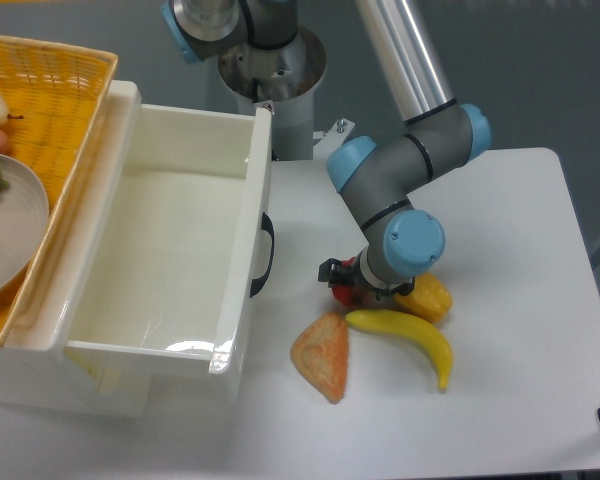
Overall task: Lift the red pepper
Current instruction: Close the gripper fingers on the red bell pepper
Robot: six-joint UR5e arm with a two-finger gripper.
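Gripper [351, 283] is sitting low over the table [510, 230], w/ its dark fingers around the red pepper [348, 293]; most of the gripper is hidden under the arm's blue-capped wrist joint [414, 243], so can't tell how far the jaws are closed or whether they're actually gripping. Red pepper is showing only as a small glossy red patch below the fingers, near the table's middle, and appears to be resting on the surface. Yellow pepper [428, 297] is lying just beside it on the right, partly under the wrist joint. Banana [408, 336] is lying just in front of both peppers, curving off to the right, its left tip close to the red pepper. Orange triangular bread-like piece [323, 356] is sitting in front-left of the red pepper, near the banana's left end. White bin [235, 300] is taking up the left of the table, w/ a black handle [265, 255] on the side facing the peppers, apart from them. Yellow woven basket [60, 90] is leaning at the bin's far-left edge, holding a grey plate [10, 225] w/ bits of food at the frame edge
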